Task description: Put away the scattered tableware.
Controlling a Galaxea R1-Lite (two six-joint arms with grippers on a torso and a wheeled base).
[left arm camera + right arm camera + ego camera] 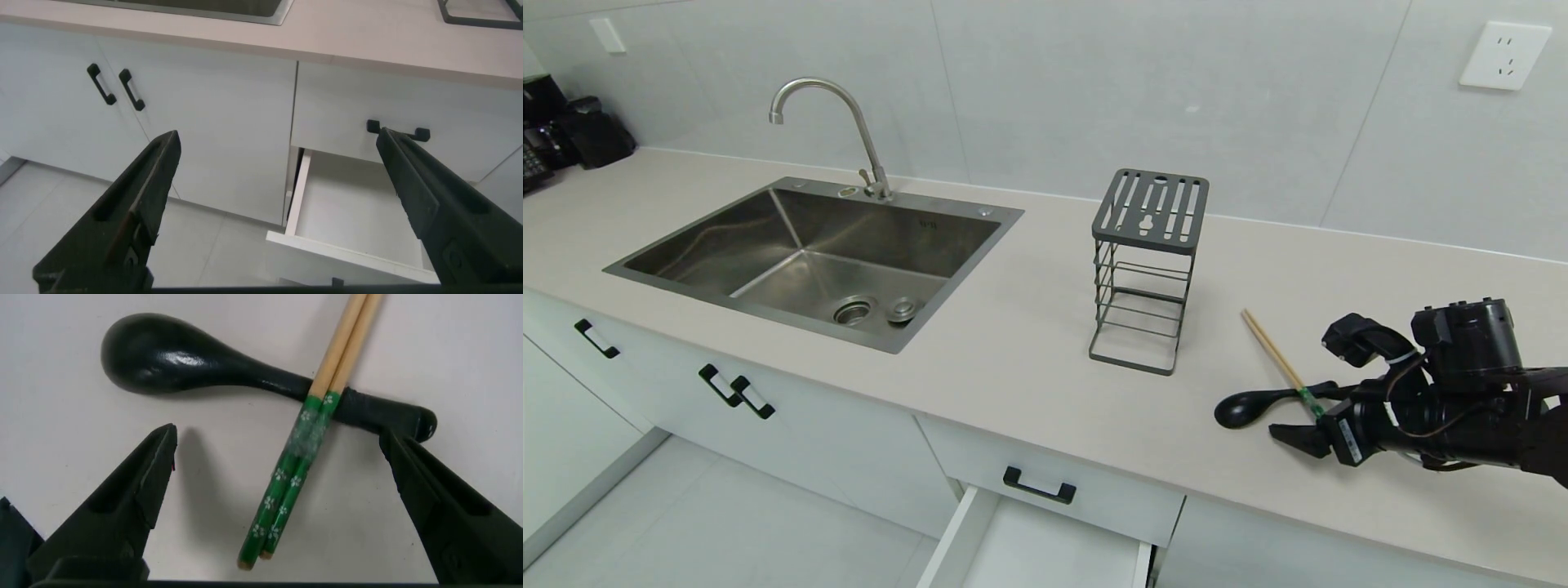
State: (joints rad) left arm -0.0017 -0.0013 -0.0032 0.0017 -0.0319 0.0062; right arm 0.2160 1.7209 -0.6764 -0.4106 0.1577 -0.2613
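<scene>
Right claw (278,439) wide open, holding nothing, one finger each side of spoon (172,363) and chopsticks (327,384). Spoon black, shiny, smooth, round bowl, lying flat on pale bench (1029,343). Chopsticks thin wooden pair, green flowery ends, lying across spoon handle. Left claw (278,139) wide open, holding nothing, facing cabinets and open white drawer (351,204). Dark wire rack (1147,278) upright on bench.
</scene>
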